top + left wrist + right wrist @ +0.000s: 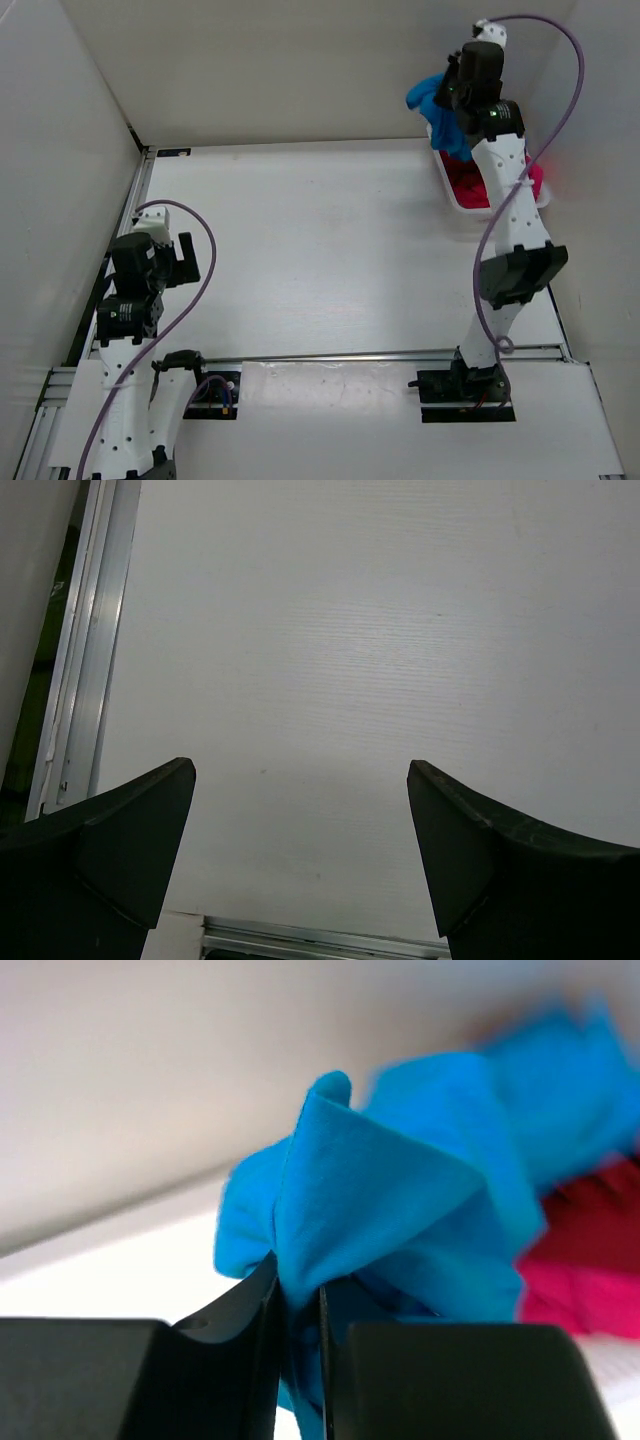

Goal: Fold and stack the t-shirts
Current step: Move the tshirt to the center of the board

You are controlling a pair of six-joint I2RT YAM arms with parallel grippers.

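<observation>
The right end effector (pixel 298 1282) pinches a fold of the blue shirt (pixel 400 1190); the left end effector (pixel 300 768) hangs spread above the worktop (pixel 350 620).

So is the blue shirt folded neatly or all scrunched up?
Scrunched up. The blue shirt bunches in loose peaks and wrinkles, with a fold of it pinched in the jaws of the right gripper.

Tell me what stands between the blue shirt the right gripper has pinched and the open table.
Only the wall of the basket: the blue shirt, pinched in the right gripper, hangs above it. The table beyond looks bare.
</observation>
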